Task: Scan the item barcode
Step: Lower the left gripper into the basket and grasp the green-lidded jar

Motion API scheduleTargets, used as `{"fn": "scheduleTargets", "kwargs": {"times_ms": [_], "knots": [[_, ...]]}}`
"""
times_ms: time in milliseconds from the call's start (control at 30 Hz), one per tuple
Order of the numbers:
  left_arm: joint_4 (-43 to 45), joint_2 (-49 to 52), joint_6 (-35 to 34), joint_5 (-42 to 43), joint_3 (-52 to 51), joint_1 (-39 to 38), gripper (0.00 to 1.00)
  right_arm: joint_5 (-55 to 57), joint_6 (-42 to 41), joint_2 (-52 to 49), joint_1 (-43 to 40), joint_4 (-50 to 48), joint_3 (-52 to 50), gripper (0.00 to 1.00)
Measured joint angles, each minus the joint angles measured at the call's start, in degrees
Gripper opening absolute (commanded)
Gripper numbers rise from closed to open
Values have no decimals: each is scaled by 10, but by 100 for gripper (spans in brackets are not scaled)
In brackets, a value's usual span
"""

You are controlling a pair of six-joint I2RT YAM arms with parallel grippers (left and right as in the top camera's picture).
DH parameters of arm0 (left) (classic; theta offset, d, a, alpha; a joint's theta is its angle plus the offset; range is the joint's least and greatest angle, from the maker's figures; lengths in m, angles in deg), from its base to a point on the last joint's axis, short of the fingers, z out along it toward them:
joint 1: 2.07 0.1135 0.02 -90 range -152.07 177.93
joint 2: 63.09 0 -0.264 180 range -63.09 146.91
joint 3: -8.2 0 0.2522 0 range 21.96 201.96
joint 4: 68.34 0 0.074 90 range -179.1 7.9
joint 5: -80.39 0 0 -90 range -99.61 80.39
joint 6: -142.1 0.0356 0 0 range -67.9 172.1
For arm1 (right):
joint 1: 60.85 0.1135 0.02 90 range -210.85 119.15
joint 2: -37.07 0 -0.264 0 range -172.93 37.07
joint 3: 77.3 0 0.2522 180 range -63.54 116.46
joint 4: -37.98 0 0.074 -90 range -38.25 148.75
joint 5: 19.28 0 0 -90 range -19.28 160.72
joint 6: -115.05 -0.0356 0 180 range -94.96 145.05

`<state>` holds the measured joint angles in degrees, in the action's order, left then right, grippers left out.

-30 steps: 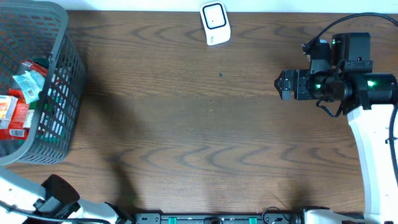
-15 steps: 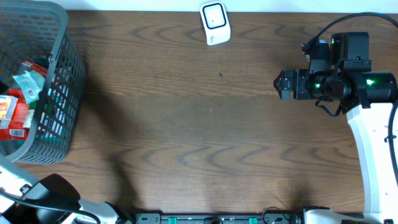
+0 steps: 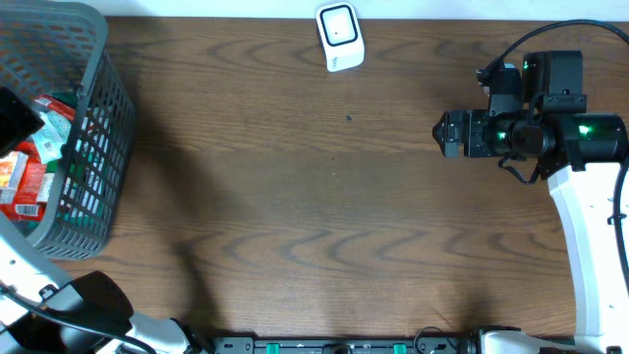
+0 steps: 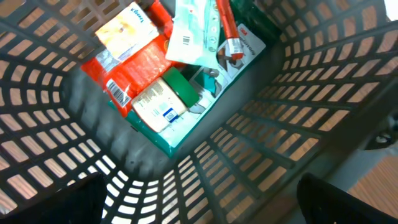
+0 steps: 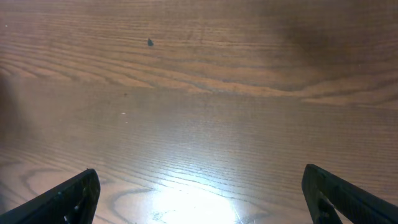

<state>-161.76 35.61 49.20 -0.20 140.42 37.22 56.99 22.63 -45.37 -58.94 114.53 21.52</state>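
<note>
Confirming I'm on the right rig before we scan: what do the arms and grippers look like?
Both arms pair white links with black joints, seen on the left arm and right arm. The right arm's black wrist block shows green lights, with black cables looping nearby. The right gripper is black; the left gripper shows dark, blurred fingers in its wrist view.
</note>
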Motion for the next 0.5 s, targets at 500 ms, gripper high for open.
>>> {"fn": "scheduleTargets", "kwargs": {"times_ms": [500], "knots": [[98, 0, 35, 2, -37, -1, 98, 0, 0, 0, 0, 0, 0, 99]]}}
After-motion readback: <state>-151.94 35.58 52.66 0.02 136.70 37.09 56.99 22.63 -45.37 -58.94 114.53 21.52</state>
